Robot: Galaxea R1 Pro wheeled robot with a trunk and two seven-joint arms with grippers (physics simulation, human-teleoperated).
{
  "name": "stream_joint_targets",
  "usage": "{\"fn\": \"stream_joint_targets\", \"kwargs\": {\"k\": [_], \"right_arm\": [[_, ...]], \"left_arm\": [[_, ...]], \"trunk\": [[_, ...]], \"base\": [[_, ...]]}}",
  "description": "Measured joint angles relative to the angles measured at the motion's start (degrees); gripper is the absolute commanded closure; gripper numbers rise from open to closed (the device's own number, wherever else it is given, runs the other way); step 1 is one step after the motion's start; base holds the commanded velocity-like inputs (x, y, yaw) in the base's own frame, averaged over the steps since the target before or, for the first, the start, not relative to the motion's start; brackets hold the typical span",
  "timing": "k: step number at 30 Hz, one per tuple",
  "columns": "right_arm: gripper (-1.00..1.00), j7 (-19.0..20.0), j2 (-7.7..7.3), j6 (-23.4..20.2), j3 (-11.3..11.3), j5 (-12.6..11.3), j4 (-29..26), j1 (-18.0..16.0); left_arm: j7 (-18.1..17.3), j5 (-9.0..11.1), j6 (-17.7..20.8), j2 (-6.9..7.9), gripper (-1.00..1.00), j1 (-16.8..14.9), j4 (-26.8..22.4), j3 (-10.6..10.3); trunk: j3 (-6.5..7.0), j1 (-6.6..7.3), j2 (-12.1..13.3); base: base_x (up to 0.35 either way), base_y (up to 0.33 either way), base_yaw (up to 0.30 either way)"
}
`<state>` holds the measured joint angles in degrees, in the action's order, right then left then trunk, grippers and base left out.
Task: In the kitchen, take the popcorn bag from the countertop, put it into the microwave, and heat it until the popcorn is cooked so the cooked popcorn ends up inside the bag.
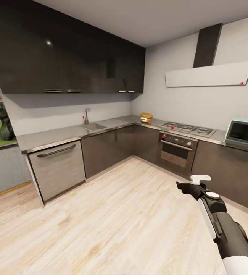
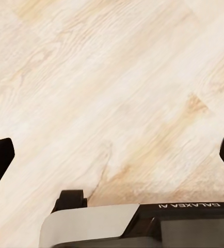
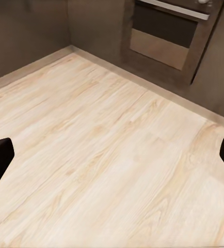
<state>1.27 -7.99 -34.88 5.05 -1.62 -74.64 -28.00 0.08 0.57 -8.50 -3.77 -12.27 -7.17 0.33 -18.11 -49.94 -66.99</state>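
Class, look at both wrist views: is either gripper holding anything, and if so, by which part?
Nothing is held. The left gripper and right gripper are open over bare wooden floor.

A built-in oven (image 1: 176,149) sat under a gas hob (image 1: 187,129), a sink (image 1: 94,126) at ten o'clock, a dishwasher (image 1: 57,169) further left.

Bright, even, soft-shadowed render; glare spot on dark upper cabinets (image 1: 49,43), wide-angle stretch at edges
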Motion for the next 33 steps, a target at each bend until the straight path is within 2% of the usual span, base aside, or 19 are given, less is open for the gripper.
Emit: {"fn": "stream_joint_targets", "kwargs": {"k": [17, 33], "right_arm": [[-1.0, -0.1, 0.17, 0.4, -0.7, 0.2, -0.5, 0.6], [-1.0, -0.1, -0.08, 0.1, 0.0, 0.0, -0.2, 0.0]], "left_arm": [[0.0, 0.0, 0.0, 0.0, -1.0, 0.0, 0.0, 0.0], [0.0, 0.0, 0.0, 0.0, -1.0, 0.0, 0.0, 0.0]], "trunk": [[-0.89, 0.0, 0.0], [-0.95, 0.0, 0.0]], "base": [[0.0, 0.0, -0.184], [0.0, 0.0, -0.289]]}}
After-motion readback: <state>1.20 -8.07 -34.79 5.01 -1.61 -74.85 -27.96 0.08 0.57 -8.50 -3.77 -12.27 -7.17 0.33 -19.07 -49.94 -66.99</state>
